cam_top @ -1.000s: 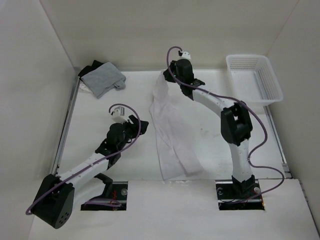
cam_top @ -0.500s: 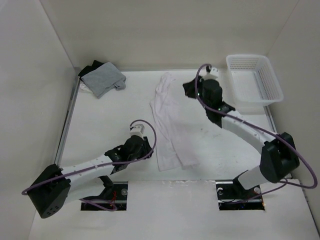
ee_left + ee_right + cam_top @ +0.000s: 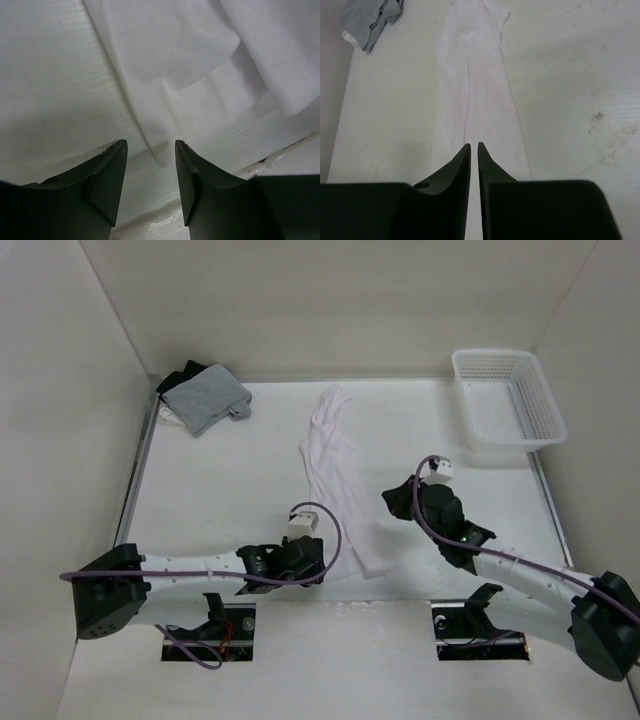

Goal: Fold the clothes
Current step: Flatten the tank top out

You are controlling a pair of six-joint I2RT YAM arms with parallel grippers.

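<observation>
The left claw (image 3: 150,145) is partly open with nothing in it. It is low over the table (image 3: 45,75), and the near corner of the white shirt (image 3: 190,60) sits just past its fingertips. The right claw (image 3: 474,146) is open only a crack and holds nothing too. The shirt lies in a long strip down the middle of the table, from the far side to the near edge. If the left claw pinches only the top layer, the thin cloth could slip out or bunch up. The left wrist view shows those layers up close. Only the top view shows the basket (image 3: 505,400).
</observation>
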